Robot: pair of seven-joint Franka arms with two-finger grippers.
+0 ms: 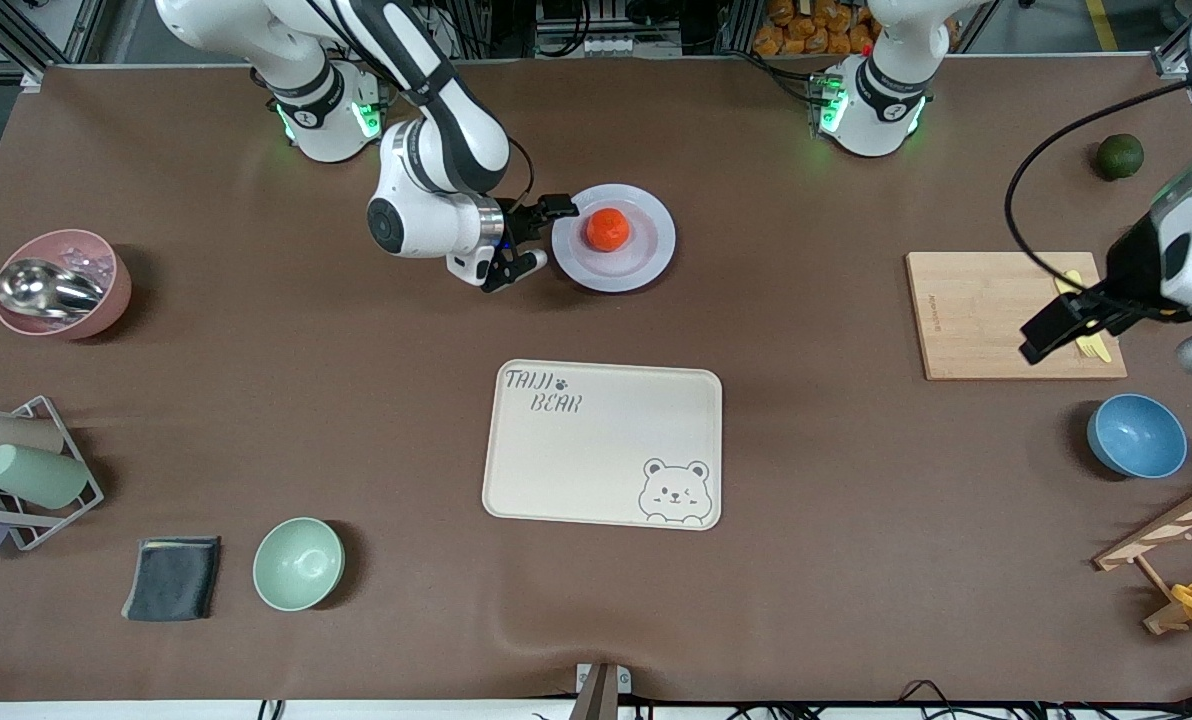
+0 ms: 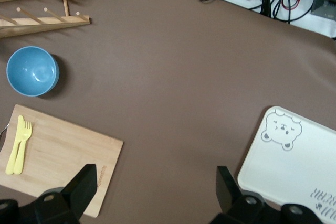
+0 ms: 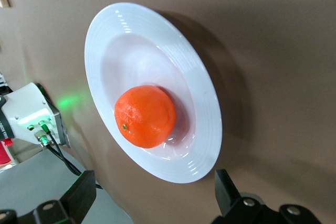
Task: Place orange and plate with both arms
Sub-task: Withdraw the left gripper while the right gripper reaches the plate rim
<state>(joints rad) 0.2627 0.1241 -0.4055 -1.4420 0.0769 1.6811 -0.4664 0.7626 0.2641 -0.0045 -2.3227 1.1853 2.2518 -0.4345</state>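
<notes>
The orange [image 1: 608, 229] [image 3: 145, 115] lies in the middle of the pale plate [image 1: 651, 255] [image 3: 205, 108], which rests on the brown cloth near the robots' bases. My right gripper [image 1: 544, 236] [image 3: 155, 192] is open right beside the plate's rim, on the side toward the right arm's end, touching nothing. Its fingers [image 3: 227, 184] hover higher than the rim with a gap. My left gripper [image 1: 1061, 320] [image 2: 156, 182] hangs open and empty over the wooden cutting board [image 1: 976, 315] [image 2: 58, 153] at the left arm's end.
A cream bear-print tray [image 1: 606, 440] [image 2: 299, 166] lies nearer the camera than the plate. A yellow fork [image 2: 18, 144] is on the board. A blue bowl [image 1: 1136, 435], green bowl [image 1: 298, 563], pink bowl with ladle [image 1: 61, 283], dark green fruit [image 1: 1119, 156] and grey cloth [image 1: 173, 577] ring the table.
</notes>
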